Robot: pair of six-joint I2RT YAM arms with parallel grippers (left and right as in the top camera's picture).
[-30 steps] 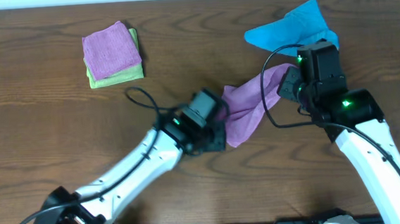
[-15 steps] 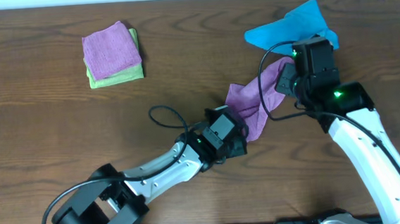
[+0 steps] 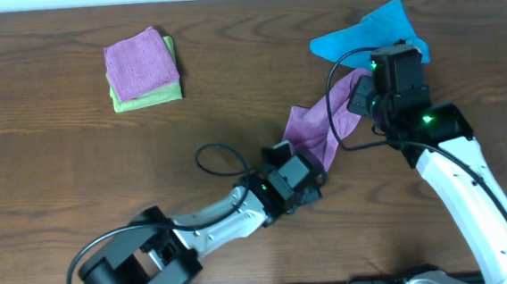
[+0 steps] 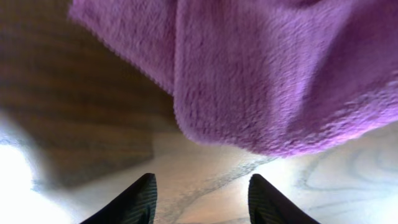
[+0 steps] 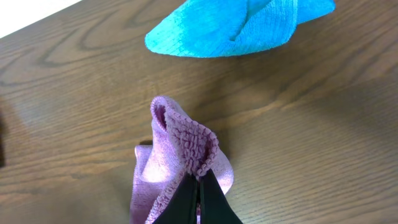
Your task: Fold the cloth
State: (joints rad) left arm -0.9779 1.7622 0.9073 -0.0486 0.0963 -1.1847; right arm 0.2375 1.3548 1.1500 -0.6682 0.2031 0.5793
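Cloth [image 3: 311,131] sits pinched in your right gripper [image 5: 200,182], trailing toward 8 o'clock; your left gripper [image 4: 202,199] stands part-open, empty, cloth at its 12 o'clock.

Overhead: the cloth [image 3: 311,131] top end disappears under the right arm [image 3: 398,78], so the pinch point isn't visible there. Left wrist: cloth blurred, clipped by top and right edges; left gripper [image 4: 199,196] fingers cut off at the bottom. Right wrist: blue cloth [image 5: 230,28] clipped at top.
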